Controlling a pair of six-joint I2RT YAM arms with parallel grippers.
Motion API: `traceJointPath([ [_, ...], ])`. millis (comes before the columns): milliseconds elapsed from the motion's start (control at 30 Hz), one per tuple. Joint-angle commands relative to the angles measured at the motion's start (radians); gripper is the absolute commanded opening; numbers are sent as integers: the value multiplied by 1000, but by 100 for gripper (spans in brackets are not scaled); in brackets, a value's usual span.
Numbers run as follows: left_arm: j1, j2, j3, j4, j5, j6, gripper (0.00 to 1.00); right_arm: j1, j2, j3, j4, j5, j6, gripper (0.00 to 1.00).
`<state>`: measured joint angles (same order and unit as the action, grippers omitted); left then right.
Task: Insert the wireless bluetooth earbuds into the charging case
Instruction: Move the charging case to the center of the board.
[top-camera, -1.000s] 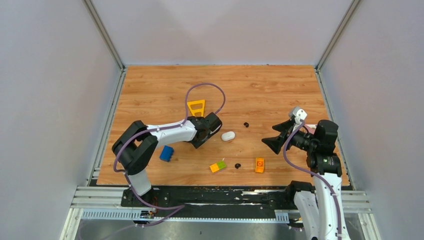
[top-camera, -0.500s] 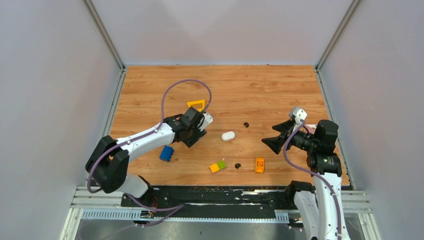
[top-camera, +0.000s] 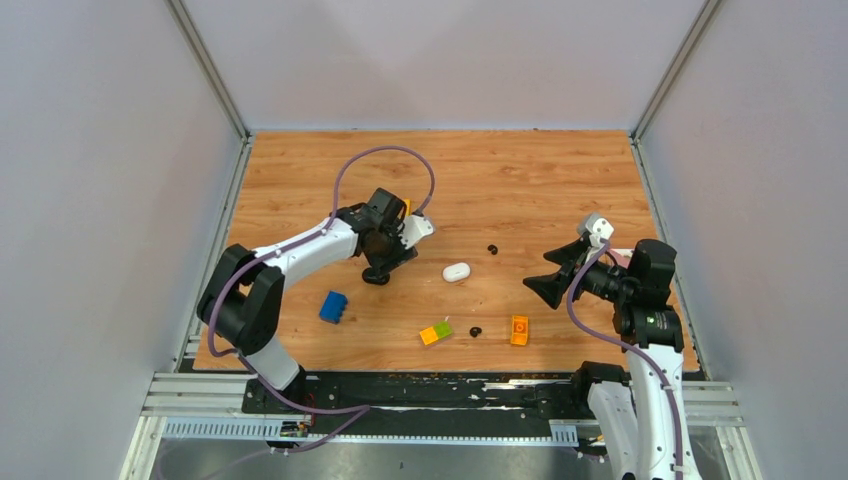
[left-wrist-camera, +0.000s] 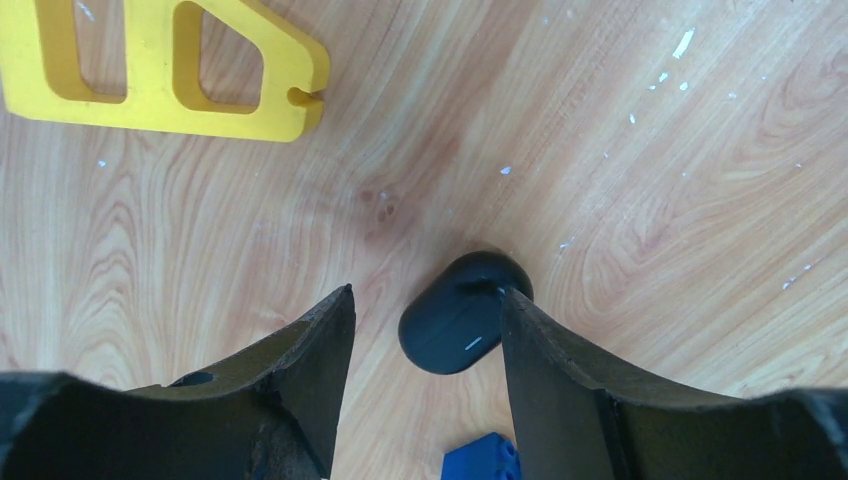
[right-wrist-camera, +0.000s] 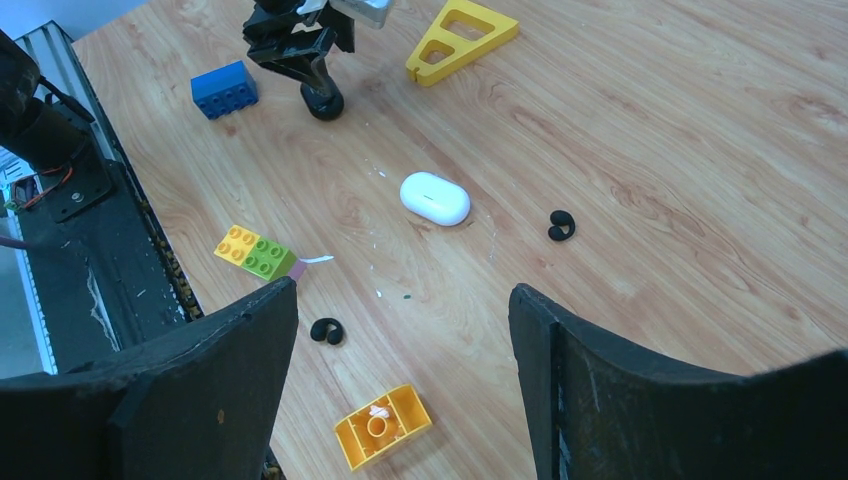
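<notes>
1. Count: one white charging case (top-camera: 456, 271), with its lid shut. Two black earbuds are seen, one (top-camera: 492, 248) just beyond the case to the far right, the other (top-camera: 475, 331) nearer.
2. Other items counted: one blue brick (top-camera: 333, 306), one yellow-green brick (top-camera: 435, 333), one orange brick (top-camera: 519, 330), one yellow triangular frame (left-wrist-camera: 170, 70) and one black rounded object (left-wrist-camera: 462, 315).
3. The nearer earbud is found between the yellow-green brick and the orange brick, touching neither.
4. Markings: a small white mark is noted on the black rounded object, too small to be read.
5. Left jaws: partly open, low over the bench (top-camera: 520, 180). The black rounded object lies on the bench between the fingers (left-wrist-camera: 300, 380) and appears to touch one finger only. No clamped grip is shown.
6. Right jaws: wide open, raised at the right of the bench, with nothing held.
7. The case lies on the bench between the two arms. It is a short way right of the left jaws and well left of the right jaws, touched by neither.
8. In the right wrist view, the case (right-wrist-camera: 435, 197) is framed in the gap between that arm's fingers (right-wrist-camera: 200, 390).
</notes>
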<state>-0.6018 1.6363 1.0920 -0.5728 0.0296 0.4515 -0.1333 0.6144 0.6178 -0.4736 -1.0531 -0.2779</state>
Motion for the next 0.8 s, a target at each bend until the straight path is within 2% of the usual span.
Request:
traceJointPath([
  [0,46,-11,18,-53,122,63,63,-6,-9,-1,10,-36,-15,77],
  [300,73,59,22,-101,184,98,64,-8,11,-4,18,-41,-13,77],
  [533,67,62,-26,-36,80,124,63,-8,10,-6,20,-37,-13,77],
  [667,24,83,-35,-27,8,145,61,-8,14,-6,24,-35,-15,77],
  [767,-24,109,-46,-9,-79,149,55,-8,12,-6,24,-35,-15,77],
])
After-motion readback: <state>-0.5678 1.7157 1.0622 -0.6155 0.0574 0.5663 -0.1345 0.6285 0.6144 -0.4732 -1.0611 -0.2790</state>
